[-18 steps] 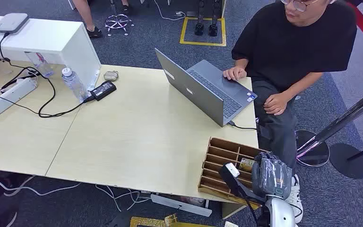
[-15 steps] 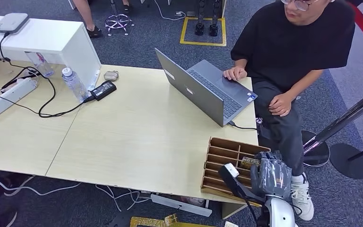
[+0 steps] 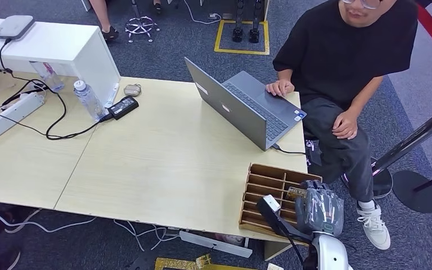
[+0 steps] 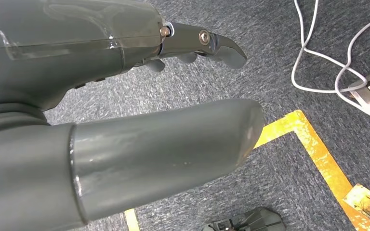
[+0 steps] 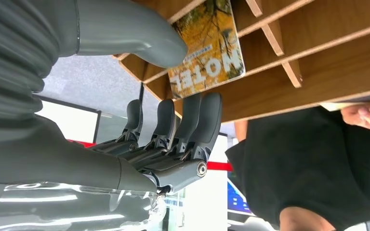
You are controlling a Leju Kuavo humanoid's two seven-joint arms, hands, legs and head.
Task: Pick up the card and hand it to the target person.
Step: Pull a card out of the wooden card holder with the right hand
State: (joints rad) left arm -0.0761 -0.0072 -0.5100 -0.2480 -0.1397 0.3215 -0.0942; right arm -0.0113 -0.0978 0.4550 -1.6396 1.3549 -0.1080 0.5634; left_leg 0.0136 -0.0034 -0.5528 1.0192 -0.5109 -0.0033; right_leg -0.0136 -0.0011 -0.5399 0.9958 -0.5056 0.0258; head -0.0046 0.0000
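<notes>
Beige table (image 3: 163, 163) edge: right hand (image 3: 319, 209), fingers (image 5: 192, 120) apart and empty, should close squarely on card (image 5: 207, 45) in rack (image 3: 264, 191).

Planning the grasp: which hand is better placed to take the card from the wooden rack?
Right. The right hand is already at the rack, its thumb on the card; the left hand hangs over carpet.

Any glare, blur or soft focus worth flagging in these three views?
Head view: even light, sharp. Right wrist view: the card reads crisply, bright background washes out behind the right hand. Left wrist view: close left hand slightly soft, carpet sharp.
</notes>
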